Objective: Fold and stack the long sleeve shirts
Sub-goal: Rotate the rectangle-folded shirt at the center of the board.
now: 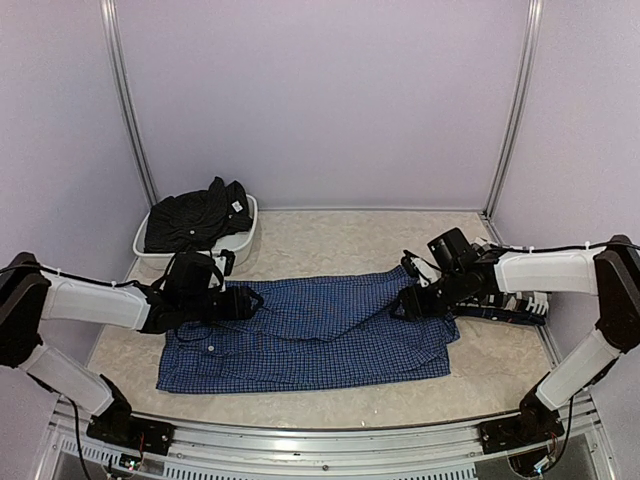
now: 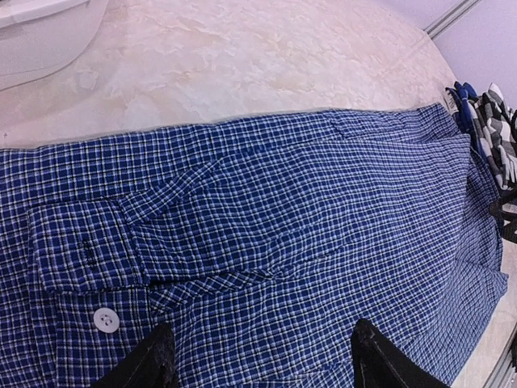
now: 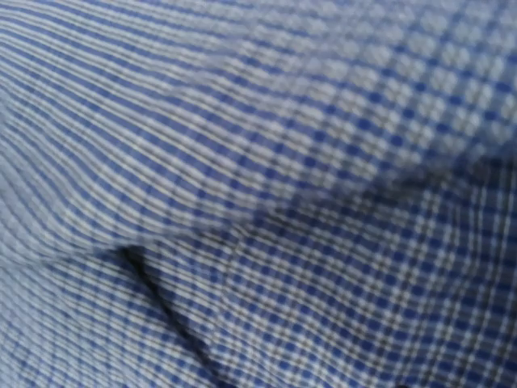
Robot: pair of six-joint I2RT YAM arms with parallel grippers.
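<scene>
1. Now, the blue checked shirt lies spread flat across the near table.
2. Left gripper is over its left end, fingers parted; right gripper is at the right end, and I can't tell its grip.
3. Far left, the black shirt sits bundled in a white tub.

Table: pale, marbled beige top. Bin: white, shallow, round-cornered, standing on the table at its far left corner. Walls: plain lavender panels on 3 sides. 2 metal posts, 1 in each rear corner, left and right. Rail: aluminium, along the table's near edge.
</scene>
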